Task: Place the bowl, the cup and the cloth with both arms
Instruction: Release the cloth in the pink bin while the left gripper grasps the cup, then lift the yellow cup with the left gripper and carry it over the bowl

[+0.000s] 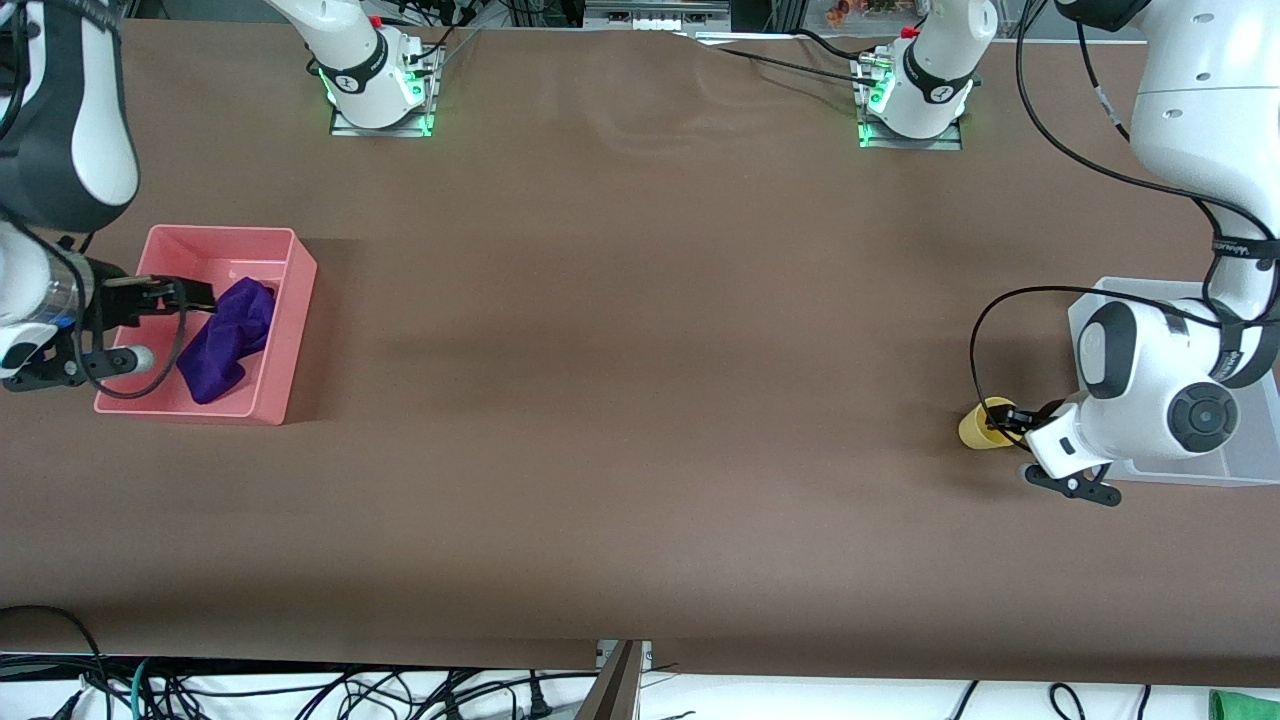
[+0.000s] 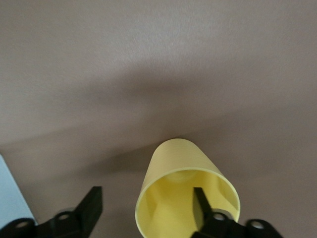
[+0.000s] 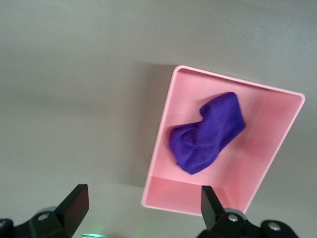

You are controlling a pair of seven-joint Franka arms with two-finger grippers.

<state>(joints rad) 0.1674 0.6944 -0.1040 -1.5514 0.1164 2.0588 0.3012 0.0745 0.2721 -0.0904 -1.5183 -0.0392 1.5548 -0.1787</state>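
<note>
The yellow cup (image 1: 978,426) stands upright on the table at the left arm's end, beside a pale tray. My left gripper (image 1: 1015,415) is open at its mouth. In the left wrist view the cup (image 2: 178,163) has one finger (image 2: 200,201) inside it and the other finger (image 2: 91,203) outside, the gripper (image 2: 147,208) straddling the rim. The purple cloth (image 1: 230,338) lies bunched in a pink bin (image 1: 290,330). My right gripper (image 1: 185,295) is open and empty above the bin. The right wrist view shows the cloth (image 3: 208,134), the bin (image 3: 168,188) and the gripper (image 3: 143,206). The bowl is out of view.
A translucent pale tray (image 1: 1245,465) sits under the left arm, near the table's end; its corner shows in the left wrist view (image 2: 7,198). The arm bases stand along the table's edge farthest from the front camera. Brown table surface stretches between bin and cup.
</note>
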